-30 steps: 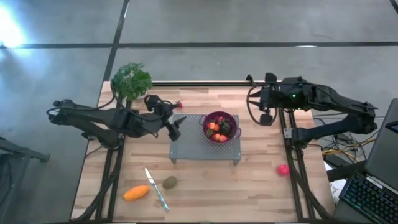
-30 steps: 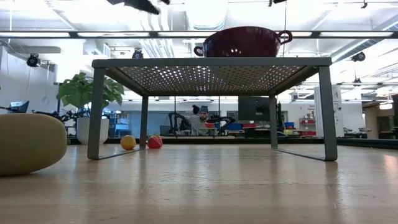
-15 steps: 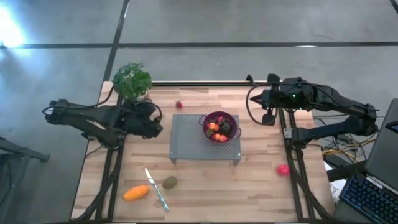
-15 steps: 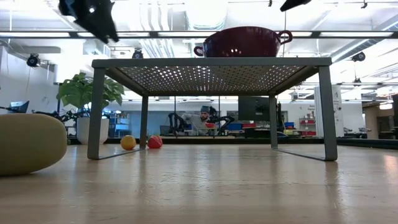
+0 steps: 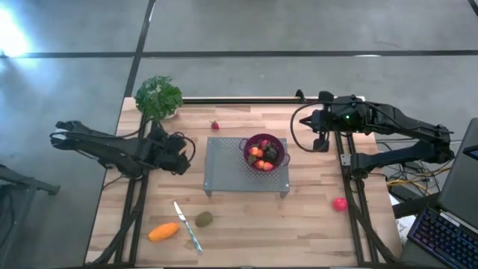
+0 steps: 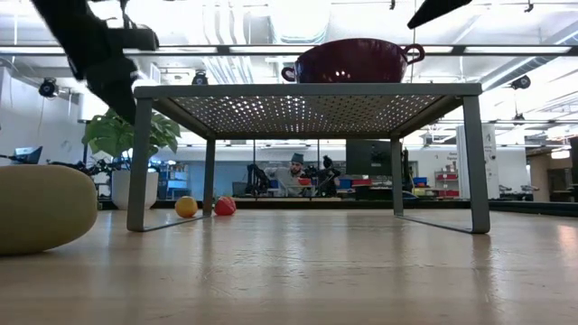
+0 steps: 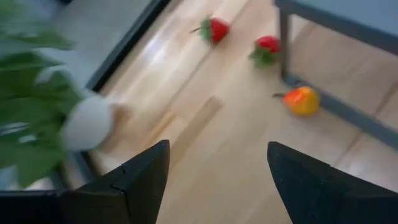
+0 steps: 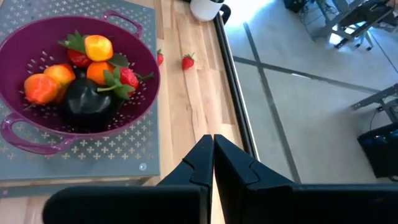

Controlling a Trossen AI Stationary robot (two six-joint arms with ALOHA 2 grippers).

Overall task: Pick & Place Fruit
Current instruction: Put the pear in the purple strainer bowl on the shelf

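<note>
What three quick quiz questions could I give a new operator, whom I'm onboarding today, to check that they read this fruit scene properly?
1. True or false: the purple colander sits on the metal rack.
2. Which lies beside the knife? A) pink-red ball B) brown-green oval fruit C) potted plant
3. Fill in: the right gripper is ___, the left gripper open.

Key: 1 true; 2 B; 3 shut.
</note>
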